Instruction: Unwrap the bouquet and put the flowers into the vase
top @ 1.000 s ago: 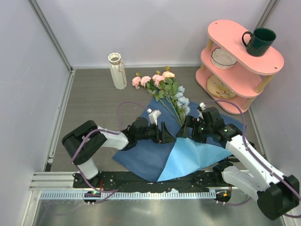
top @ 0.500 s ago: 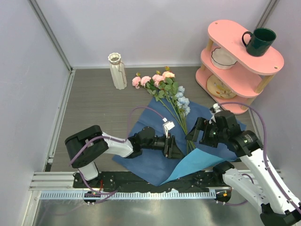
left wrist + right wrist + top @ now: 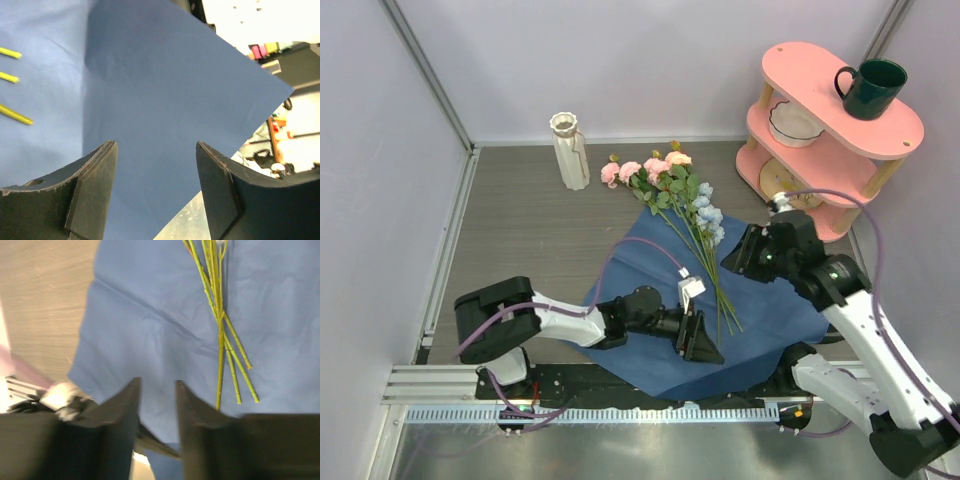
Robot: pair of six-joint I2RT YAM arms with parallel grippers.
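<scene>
The bouquet lies unwrapped: the blue paper is spread flat on the table. The flowers rest across it, with pink and peach blooms toward the back and stems toward the front. The cream ribbed vase stands upright at the back left, apart from the blooms. My left gripper is open low over the paper's front corner, just left of the stem ends. My right gripper hangs over the paper's right side, open with a narrow gap and nothing in it; the stems lie beside it.
A pink tiered shelf stands at the back right with a dark green mug on top, a white bowl on the middle level and a plate below. Walls close in on both sides. A metal rail runs along the front.
The paper's folded-over pale flap at the front now lies flat. My left gripper moved forward and right along it. My right gripper drew back and up while its jaws narrowed.
</scene>
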